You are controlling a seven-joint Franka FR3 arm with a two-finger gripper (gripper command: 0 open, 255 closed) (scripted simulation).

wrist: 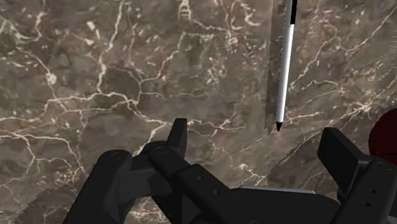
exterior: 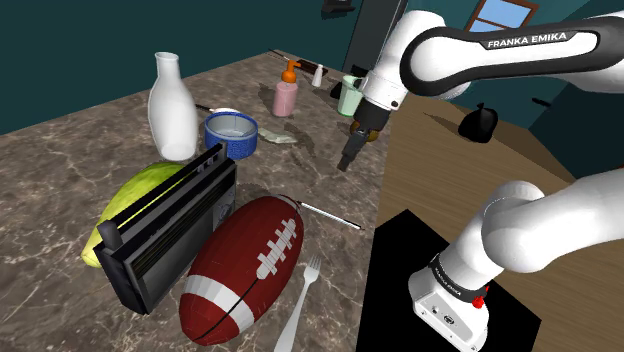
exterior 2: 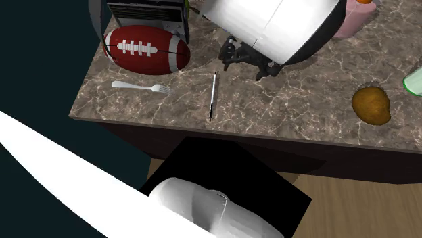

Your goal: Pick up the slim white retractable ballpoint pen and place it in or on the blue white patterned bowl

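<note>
From my seat the only writing I can read is "FRANKA EMIKA", printed in white on the dark band of the arm [exterior: 525,40]. The gripper [exterior: 352,155] hangs over the marble counter [exterior: 60,150] with its jaws released, the two black fingers [wrist: 337,149] standing apart with nothing between them. The pen [exterior: 330,215] lies flat on the counter near its front edge, just to the shoulder view's right of the football [exterior: 245,265] and touching nothing. In the wrist view its dark tip points back toward the open gripper. The blue and white bowl [exterior: 232,133] sits farther back, just beside the tall white bottle [exterior: 172,110] and behind the radio [exterior: 175,235], well apart from the pen. A fork [exterior: 300,305] lies near the football.
</note>
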